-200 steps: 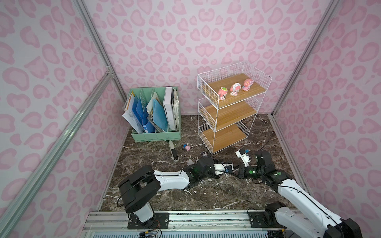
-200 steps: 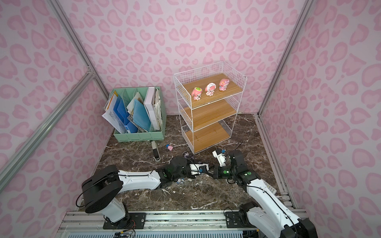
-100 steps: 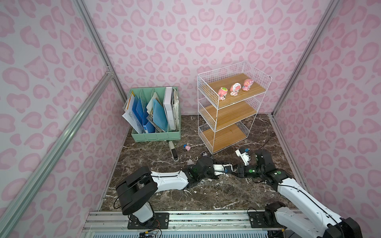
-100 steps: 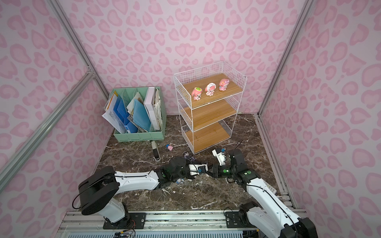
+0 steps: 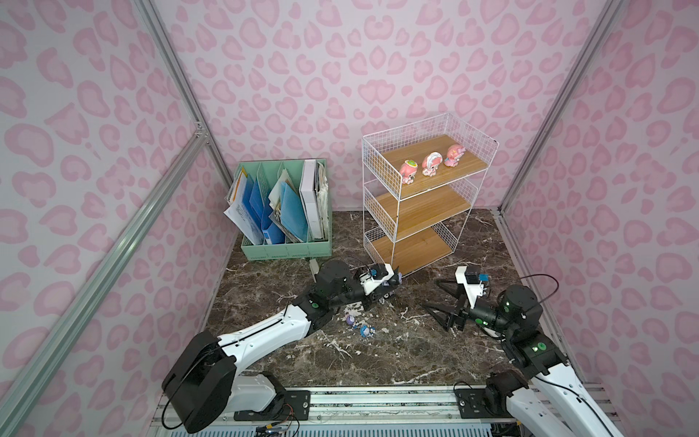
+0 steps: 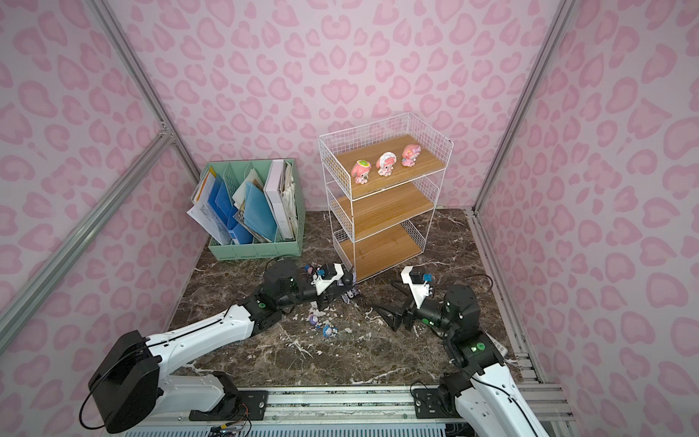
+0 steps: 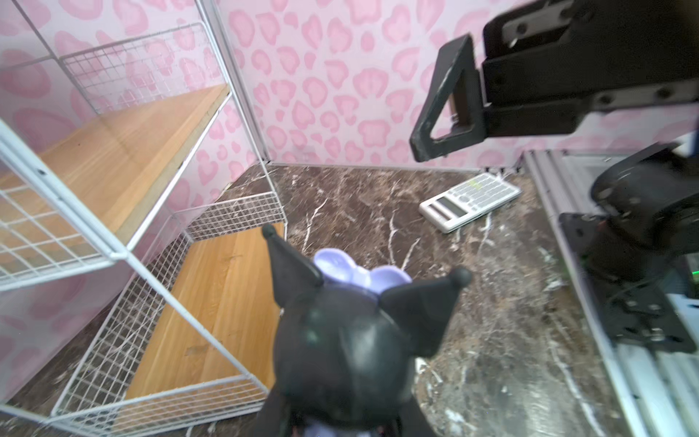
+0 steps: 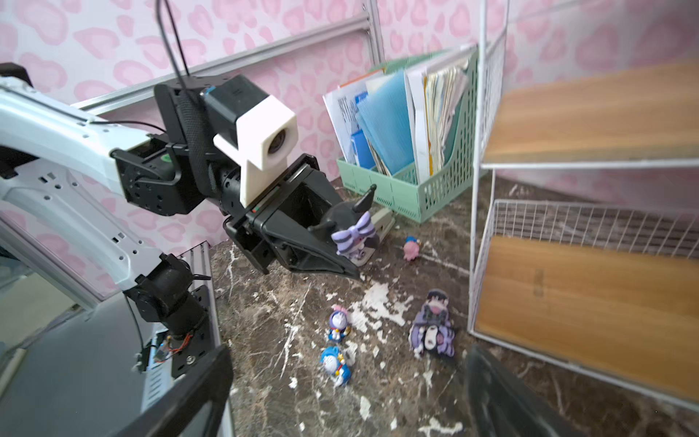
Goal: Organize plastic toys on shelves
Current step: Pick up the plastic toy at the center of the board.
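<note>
The right gripper has been opened and drawn back; the black figurine is now held solely by the left gripper; it has been carried nearer the shelves.

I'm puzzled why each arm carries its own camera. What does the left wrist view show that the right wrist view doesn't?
Only the left wrist view shows the white calculator on the floor. Only the right wrist view shows the mint-green file organizer, two tiny blue toys, a tiny pink toy and a black-and-purple figurine lying down. Both show the black figurine with a purple bow, held in the left gripper, and the shelves.
</note>
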`<state>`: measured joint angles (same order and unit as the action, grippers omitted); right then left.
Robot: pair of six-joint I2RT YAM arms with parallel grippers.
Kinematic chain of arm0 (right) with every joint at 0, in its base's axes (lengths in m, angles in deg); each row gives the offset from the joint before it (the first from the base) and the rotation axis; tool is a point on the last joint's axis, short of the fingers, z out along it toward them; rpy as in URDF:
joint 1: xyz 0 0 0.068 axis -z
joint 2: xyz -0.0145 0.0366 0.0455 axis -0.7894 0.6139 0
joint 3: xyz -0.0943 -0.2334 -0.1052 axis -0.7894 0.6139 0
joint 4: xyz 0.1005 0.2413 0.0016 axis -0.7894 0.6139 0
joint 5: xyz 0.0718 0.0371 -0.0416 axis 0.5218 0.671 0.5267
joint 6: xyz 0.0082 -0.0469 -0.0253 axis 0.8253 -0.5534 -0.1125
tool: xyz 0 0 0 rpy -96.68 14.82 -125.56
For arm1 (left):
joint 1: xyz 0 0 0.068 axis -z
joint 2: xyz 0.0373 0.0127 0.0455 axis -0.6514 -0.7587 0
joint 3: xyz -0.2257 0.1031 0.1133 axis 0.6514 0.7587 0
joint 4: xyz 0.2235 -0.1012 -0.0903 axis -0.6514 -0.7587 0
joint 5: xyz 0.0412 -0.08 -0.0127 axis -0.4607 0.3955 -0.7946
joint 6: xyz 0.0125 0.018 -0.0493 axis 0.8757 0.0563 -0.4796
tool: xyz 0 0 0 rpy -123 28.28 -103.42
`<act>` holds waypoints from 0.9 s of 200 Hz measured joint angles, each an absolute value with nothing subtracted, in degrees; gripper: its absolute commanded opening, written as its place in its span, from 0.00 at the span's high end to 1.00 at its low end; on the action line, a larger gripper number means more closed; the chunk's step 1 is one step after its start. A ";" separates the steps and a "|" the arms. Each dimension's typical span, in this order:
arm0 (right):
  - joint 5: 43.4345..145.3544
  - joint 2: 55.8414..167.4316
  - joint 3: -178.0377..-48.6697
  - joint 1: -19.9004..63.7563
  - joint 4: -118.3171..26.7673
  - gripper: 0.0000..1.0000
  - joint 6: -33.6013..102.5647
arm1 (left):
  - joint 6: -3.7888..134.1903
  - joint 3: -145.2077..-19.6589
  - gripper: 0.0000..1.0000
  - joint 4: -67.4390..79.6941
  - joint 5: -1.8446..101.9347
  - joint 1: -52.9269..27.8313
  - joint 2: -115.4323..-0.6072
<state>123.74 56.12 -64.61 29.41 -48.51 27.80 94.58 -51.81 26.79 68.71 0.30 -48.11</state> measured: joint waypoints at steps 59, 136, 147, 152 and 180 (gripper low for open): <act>125.84 66.91 -70.36 20.75 -54.98 0.18 18.09 | 87.35 -54.78 0.87 25.06 82.66 -1.60 -45.44; 126.56 74.96 -76.39 17.24 -55.81 0.36 11.95 | 85.62 -55.46 0.87 22.81 85.93 -1.64 -45.33; 126.51 75.33 -76.48 17.21 -55.98 0.38 12.02 | 85.60 -55.46 0.87 22.76 85.98 -1.64 -45.35; 126.49 75.42 -76.48 17.19 -56.11 0.38 12.28 | 85.60 -55.46 0.87 22.76 86.00 -1.64 -45.35; 125.97 75.52 -76.46 16.62 -57.05 0.38 13.30 | 85.60 -55.48 0.87 22.79 86.15 -1.69 -45.72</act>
<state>125.97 75.52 -76.46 16.62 -57.05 13.30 85.60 -55.48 22.79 86.15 -1.69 -45.72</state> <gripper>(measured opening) 0.622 0.282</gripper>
